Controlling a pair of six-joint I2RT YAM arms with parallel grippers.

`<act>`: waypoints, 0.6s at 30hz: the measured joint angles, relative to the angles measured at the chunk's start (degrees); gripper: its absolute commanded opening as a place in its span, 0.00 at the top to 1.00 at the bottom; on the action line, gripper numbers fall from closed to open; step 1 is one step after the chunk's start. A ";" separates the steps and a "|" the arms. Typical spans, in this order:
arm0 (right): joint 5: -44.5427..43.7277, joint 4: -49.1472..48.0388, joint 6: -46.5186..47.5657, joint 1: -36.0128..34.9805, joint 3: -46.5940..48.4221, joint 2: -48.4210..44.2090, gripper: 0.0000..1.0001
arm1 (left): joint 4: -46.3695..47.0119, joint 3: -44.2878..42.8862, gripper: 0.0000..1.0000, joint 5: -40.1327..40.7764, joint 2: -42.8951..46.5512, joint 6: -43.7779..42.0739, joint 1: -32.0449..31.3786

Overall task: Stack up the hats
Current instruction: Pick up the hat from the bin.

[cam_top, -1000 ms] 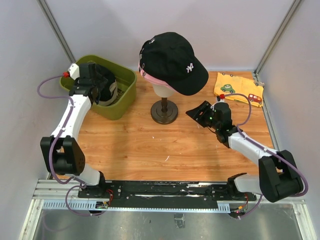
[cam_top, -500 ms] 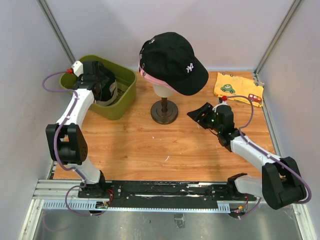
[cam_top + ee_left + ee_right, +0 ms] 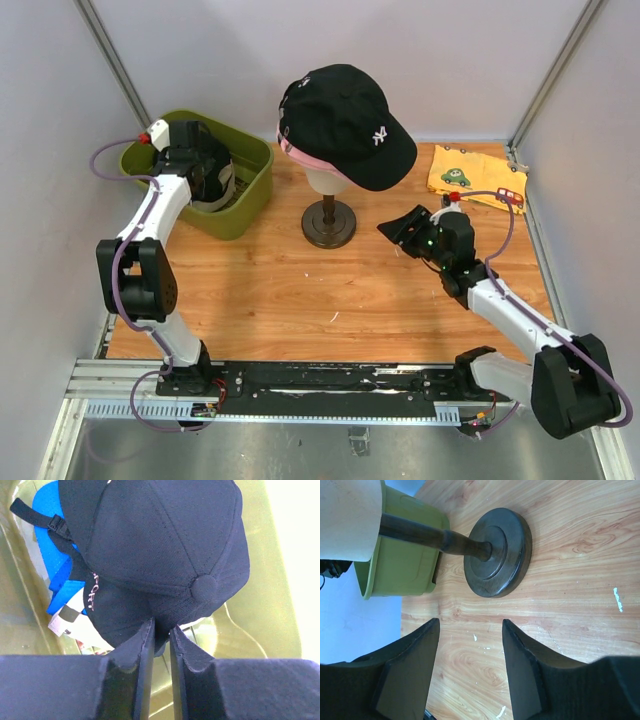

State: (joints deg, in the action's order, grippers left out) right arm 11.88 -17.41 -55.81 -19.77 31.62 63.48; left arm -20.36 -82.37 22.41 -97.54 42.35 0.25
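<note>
The near half of the counter (image 3: 270, 300) is bare wood between the two arms, the widest open room in the scene. Over its right middle the right gripper (image 3: 470, 625) hangs above the wood, its jaws moderately apart with nothing between them, aimed left and far toward the round dark stand base (image 3: 497, 552), which lies just ahead of it but apart.

Farther back on the left, the olive bin (image 3: 250, 205) sits at the counter's left edge, near the side wall. The left gripper (image 3: 161, 627) reaches down into it, jaws drawn narrow on a fold at the edge of the lettered black cap (image 3: 165, 540). That cap lies crown up, its top button near the gripper. Its brim cannot be made out, so I cannot tell which way it points. A blue cap (image 3: 52, 575) lies under it toward one bin wall, with a black buckled strap across it. The bin walls stand close around the caps.

At centre far, the mannequin head (image 3: 325, 180) carries the top black cap (image 3: 340, 115). Its long axis runs from far left to near right, and the brim points near right over the counter. The pink cap (image 3: 297, 152) shows only as a rim beneath it. A yellow printed cloth (image 3: 478, 175) lies flat in the far right corner.
</note>
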 measured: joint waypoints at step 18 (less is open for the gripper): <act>-0.13 3.26 1.38 -1.49 0.74 -0.83 0.46 | 0.61 0.11 1.00 -0.20 4.61 -0.98 0.00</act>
State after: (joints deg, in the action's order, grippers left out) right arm 11.75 -14.15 -54.43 -21.26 32.36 62.65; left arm -19.75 -82.26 22.22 -92.92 41.36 0.25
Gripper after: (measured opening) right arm 0.545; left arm 0.017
